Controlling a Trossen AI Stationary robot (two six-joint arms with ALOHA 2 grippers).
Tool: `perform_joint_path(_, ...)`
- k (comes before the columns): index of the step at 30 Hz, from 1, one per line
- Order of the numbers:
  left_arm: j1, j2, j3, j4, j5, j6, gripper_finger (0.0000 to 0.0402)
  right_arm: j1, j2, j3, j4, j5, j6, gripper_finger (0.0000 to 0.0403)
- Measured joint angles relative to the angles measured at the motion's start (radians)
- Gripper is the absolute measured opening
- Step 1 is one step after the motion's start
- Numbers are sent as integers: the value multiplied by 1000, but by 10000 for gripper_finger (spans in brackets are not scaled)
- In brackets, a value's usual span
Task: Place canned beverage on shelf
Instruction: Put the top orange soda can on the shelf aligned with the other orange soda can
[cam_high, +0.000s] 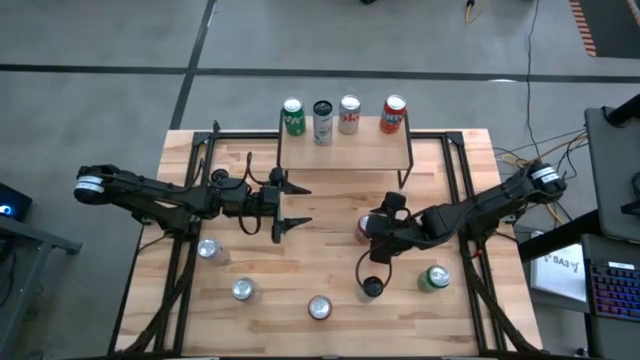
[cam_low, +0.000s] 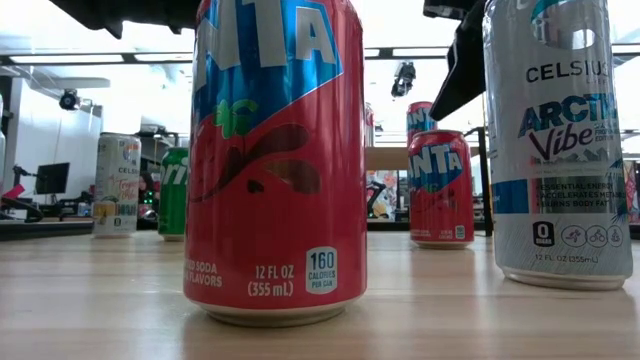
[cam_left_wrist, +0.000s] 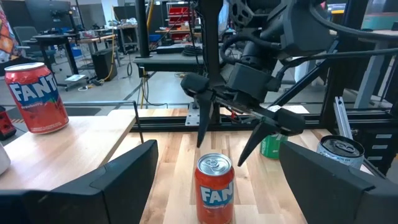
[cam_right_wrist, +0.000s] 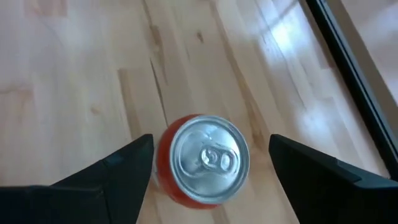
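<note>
tabletop (cam_high: 330, 215): six cans loose | shelf (cam_high: 345, 147): four cans upright along its far edge, front bare | right claw (cam_right_wrist: 210, 163): mine, fingers wide, above red Fanta can (cam_right_wrist: 203, 158), which stands sealed near tabletop centre, not gripped; next I judge: lower, close | left claw (cam_high: 296, 206): wide, empty, waiting beside shelf

In the low view, the nearest red Fanta can (cam_low: 275, 160) fills the frame, its top cut off by the upper edge and the shelf (cam_low: 385, 158) behind it reduced to a sliver of wood. The silver Celsius can (cam_low: 555, 140) also loses its top to the edge. From overhead, the red can (cam_high: 364, 228) on the tabletop (cam_high: 330, 270) sits mostly hidden under the right gripper (cam_high: 372, 232). Labels on the four cans on the shelf are too small to read there. The right wrist view cuts off its own fingers (cam_right_wrist: 118, 171) at the frame's bottom.
</note>
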Motion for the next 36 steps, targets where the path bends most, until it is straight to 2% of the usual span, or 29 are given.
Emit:
perform_joint_path(3,0,0,0,0,0,0,321,0,-17,-50,76,6,-20,312)
perform_joint_path(8,0,0,0,0,0,0,321,0,-52,-132,168,75,-51,313)
perform_joint_path(13,0,0,0,0,0,0,321,0,-86,-196,255,77,-44,313)
perform_joint_path(22,0,0,0,0,0,0,321,0,-104,-249,277,69,39,313)
perform_joint_path(36,0,0,0,0,0,0,321,0,-72,-251,301,70,43,313)
